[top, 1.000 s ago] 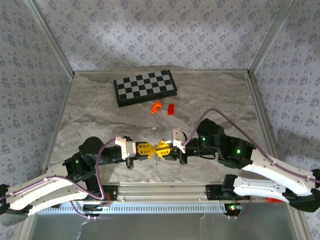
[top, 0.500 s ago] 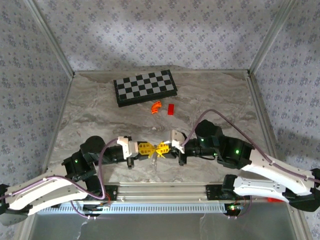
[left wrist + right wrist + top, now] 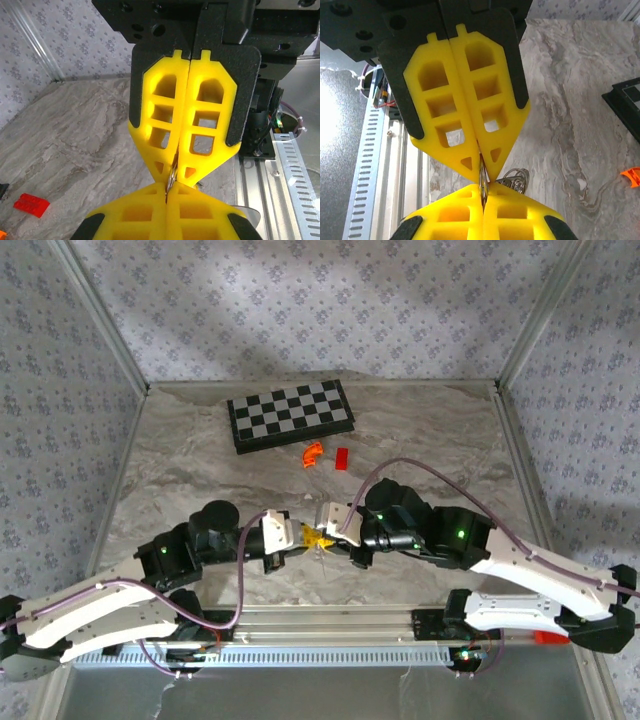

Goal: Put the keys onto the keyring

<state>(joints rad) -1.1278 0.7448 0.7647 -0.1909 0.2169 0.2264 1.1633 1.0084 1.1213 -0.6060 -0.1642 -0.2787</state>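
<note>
**Bench**: grey marbled surface with a matt finish.

**Grippers:** the left gripper and right gripper meet tip to tip at the front middle of the bench. Each carries yellow plastic fingers on black mounts. The fingers are wedge-shaped and have a lattice of squarish cut-outs.

**Left wrist view:** the left gripper sits at the bottom edge with its jaws pressed together. The right gripper faces it, jaws likewise together and the seam parted slightly near the tips.

**Keyring**: it shows as a thin silvery metal edge nipped where the two pairs of tips meet. Both sets of jaws are clamped on it. In the right wrist view a coiled silvery wire loop of the keyring stands out just right of the tips.

**Rear of bench:** a flat black-and-white checkerboard. Just in front of it lie an orange curved piece and a small red block, close beside each other and apart.
</note>
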